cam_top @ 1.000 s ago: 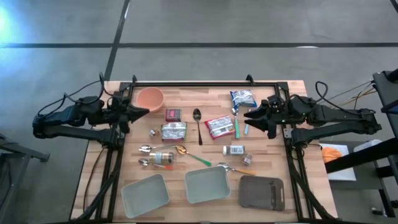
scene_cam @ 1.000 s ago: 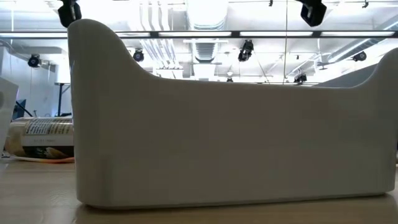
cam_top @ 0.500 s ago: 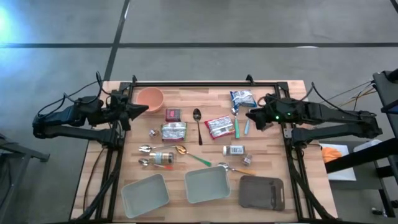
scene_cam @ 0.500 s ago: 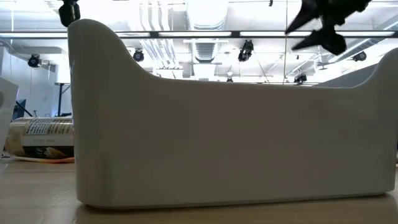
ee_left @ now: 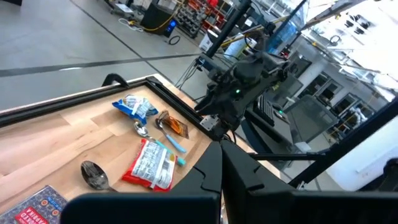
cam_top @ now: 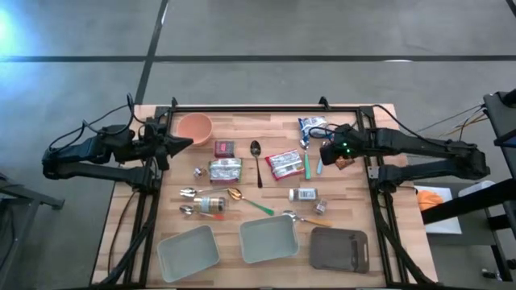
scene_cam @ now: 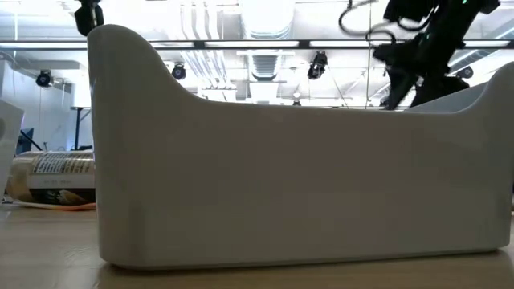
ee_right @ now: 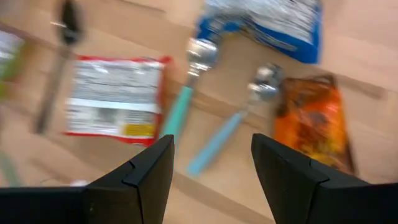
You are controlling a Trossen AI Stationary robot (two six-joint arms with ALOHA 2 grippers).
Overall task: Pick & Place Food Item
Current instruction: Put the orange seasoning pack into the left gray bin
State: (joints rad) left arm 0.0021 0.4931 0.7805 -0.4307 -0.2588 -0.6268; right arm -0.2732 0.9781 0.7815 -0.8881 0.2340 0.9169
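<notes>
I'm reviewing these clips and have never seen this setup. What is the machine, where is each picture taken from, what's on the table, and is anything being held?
Two dark robot arms work at a wooden table. One picture looks straight down; one sits at table height, mostly blocked by a pale tray; two come from cameras on the wrists. The left claw waits shut beside a pink bowl. The right claw hangs open and empty over two teal-handled spoons, near a blue packet, an orange packet and a red-edged packet.
</notes>
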